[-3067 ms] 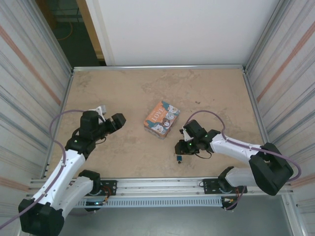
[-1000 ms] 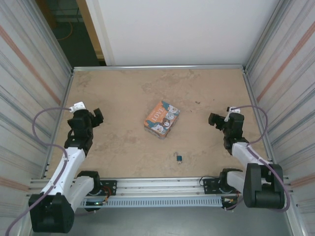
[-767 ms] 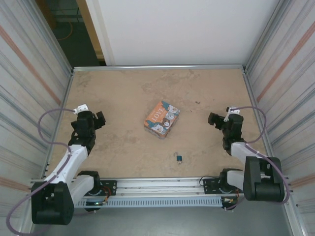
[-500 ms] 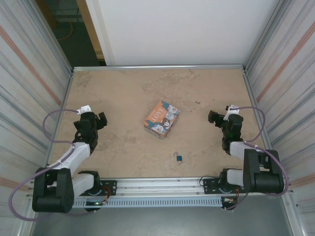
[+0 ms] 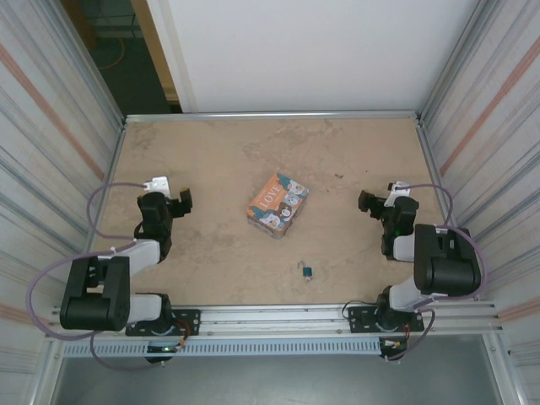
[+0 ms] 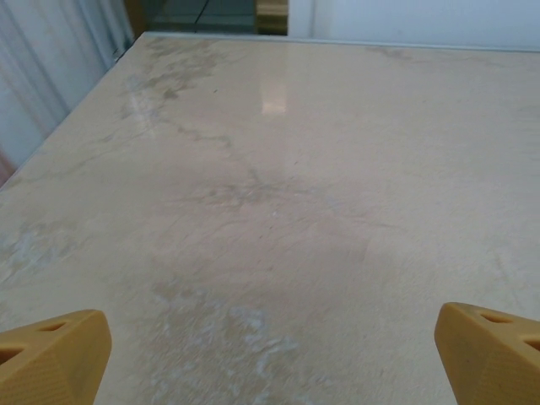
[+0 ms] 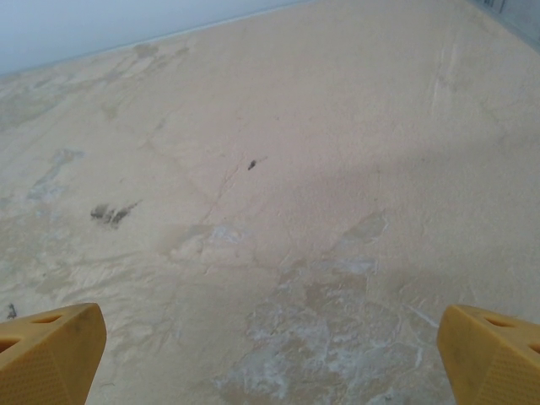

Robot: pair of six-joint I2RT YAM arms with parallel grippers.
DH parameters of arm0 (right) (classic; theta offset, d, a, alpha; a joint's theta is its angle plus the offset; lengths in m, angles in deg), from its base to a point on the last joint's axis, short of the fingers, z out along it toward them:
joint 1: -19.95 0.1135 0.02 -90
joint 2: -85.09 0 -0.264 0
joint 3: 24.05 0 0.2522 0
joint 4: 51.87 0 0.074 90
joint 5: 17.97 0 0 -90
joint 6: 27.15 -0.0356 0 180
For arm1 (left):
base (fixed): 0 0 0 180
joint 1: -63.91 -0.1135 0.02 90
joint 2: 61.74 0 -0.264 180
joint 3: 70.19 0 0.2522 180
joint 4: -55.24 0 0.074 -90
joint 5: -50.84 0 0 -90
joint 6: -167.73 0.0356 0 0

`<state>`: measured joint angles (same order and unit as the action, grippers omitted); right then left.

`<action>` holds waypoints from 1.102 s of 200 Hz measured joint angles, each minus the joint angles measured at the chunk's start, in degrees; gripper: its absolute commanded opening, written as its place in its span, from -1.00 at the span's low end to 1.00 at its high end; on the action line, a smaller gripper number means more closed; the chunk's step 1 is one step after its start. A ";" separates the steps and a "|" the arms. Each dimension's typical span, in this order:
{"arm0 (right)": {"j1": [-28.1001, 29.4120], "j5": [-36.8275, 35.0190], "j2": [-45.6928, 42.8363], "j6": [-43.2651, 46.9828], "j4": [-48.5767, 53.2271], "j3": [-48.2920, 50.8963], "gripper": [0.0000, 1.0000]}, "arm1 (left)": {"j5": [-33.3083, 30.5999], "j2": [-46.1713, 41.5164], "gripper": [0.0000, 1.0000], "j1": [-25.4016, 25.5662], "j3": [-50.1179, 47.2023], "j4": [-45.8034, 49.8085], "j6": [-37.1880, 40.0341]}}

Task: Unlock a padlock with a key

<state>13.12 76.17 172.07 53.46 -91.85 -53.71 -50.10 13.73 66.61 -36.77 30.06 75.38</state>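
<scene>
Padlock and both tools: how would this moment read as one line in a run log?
left tool: open, empty | right tool: open, empty | padlock: on table, untouched, apart from LOVE box

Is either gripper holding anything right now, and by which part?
Nothing is held. The left gripper and right gripper are open above the table; the padlock lies loose, apart from both.

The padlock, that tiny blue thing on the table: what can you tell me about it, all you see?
The padlock is tiny: a blue-teal body with a small silvery metal part. It lies on the beige, stone-look table, close to the front edge, on the near side of the picture box and apart from it. Only the table touches it. It is too small to tell whether it is locked.
</scene>
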 measured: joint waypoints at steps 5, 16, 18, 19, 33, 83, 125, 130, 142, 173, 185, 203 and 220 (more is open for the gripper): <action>0.00 0.15 0.24 0.00 0.37 -0.26 0.98 | 0.79 0.70 0.97 -0.22 -0.22 -1.44 0.28; 0.04 0.31 0.44 0.02 0.68 -0.92 0.98 | 2.34 2.64 0.97 -1.01 -0.90 -4.74 0.74; 0.07 0.28 0.46 0.02 0.76 -1.07 0.98 | 2.56 3.06 0.97 -1.18 -1.01 -5.27 0.87; 0.09 0.28 0.46 0.04 0.90 -1.20 0.98 | 2.64 3.23 0.97 -1.25 -1.05 -5.44 0.87; 0.68 -0.17 0.57 0.24 2.62 -3.17 0.98 | 4.52 6.49 0.97 -2.49 -2.05 -9.27 0.87; 4.24 -2.84 0.94 2.58 6.47 -7.10 0.98 | 9.49 10.75 0.97 -4.04 -0.96 -10.75 1.11; 4.22 -3.28 0.96 2.62 7.61 -7.10 0.98 | 10.08 10.78 0.97 -3.34 1.62 -10.19 1.75; 4.22 -3.30 0.96 2.62 7.61 -7.10 0.98 | 10.10 10.78 0.97 -3.34 1.60 -10.01 1.77; 4.24 -3.32 0.96 2.62 7.61 -7.10 0.98 | 10.08 10.78 0.97 -3.34 1.60 -9.44 1.95; 4.24 -3.93 0.96 2.62 7.74 -7.10 0.98 | 9.97 10.78 0.97 -3.04 1.62 -8.85 2.43; 4.24 -4.02 0.96 2.62 7.78 -7.10 0.98 | 9.68 10.80 0.97 -2.51 1.68 -8.66 2.73; 4.24 -4.13 0.96 2.62 7.78 -7.10 0.98 | 9.64 10.80 0.97 -1.53 2.10 -7.72 3.50; 4.24 -4.13 0.96 2.62 7.78 -7.10 0.98 | 9.64 10.80 0.97 -1.16 2.32 -7.34 3.89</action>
<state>17.36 72.04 173.04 56.09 -84.07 -60.82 -40.46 24.52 65.45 -34.46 22.72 79.27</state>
